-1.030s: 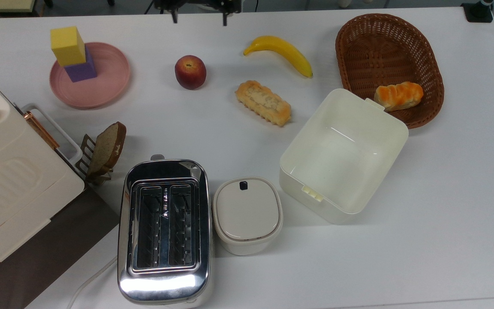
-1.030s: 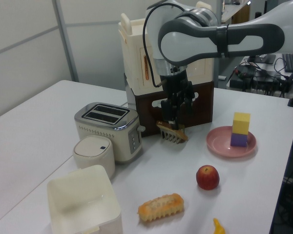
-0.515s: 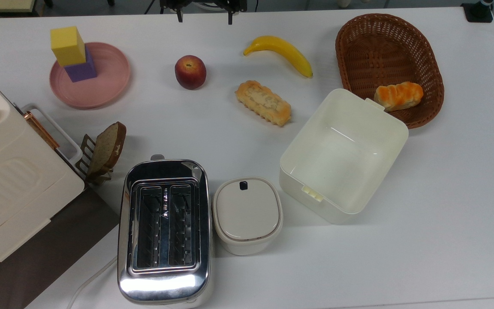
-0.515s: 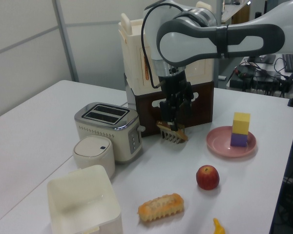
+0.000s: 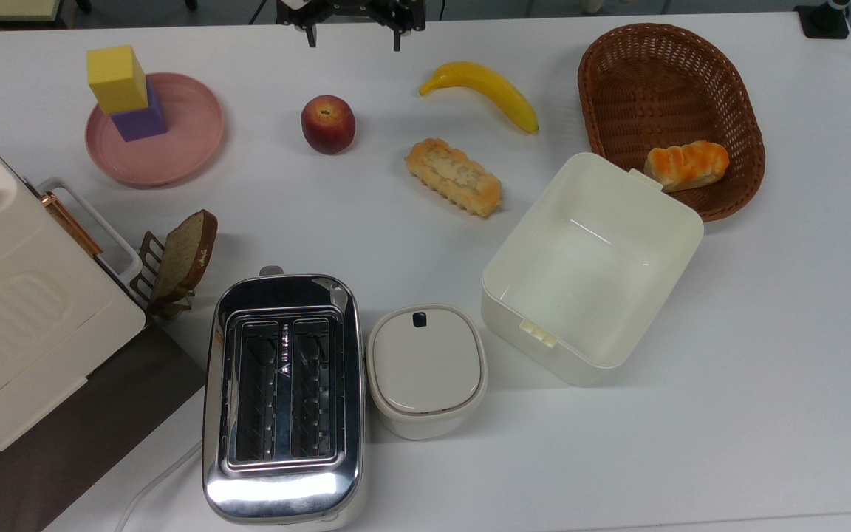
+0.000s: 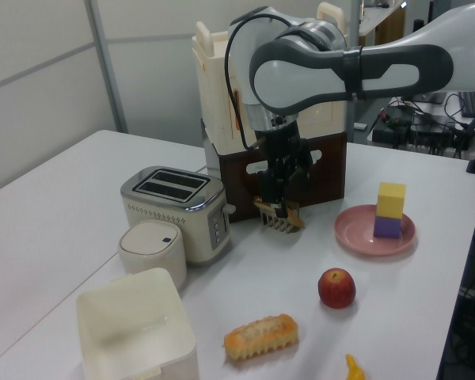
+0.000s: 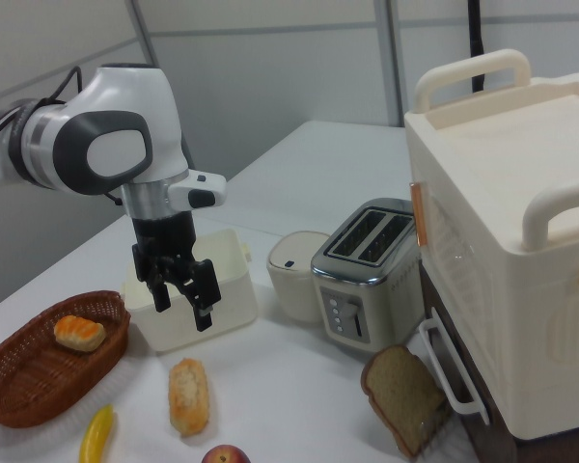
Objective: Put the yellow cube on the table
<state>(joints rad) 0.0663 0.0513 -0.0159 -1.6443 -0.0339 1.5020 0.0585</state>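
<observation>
Yellow cube [image 5: 117, 78] atop purple cube [image 5: 141, 117] (pink plate [image 5: 174, 148]) | gripper [image 7: 182, 298] fingers apart, empty | apple [image 5: 328, 123] between

You will find no readable text, label, brand, number or sign on anything here but the toaster, which has a small brand mark between its slots and marked buttons.

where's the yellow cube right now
The matte yellow foam cube sits stacked on the purple cube, on the round pink plate at the top view's upper left.
</observation>
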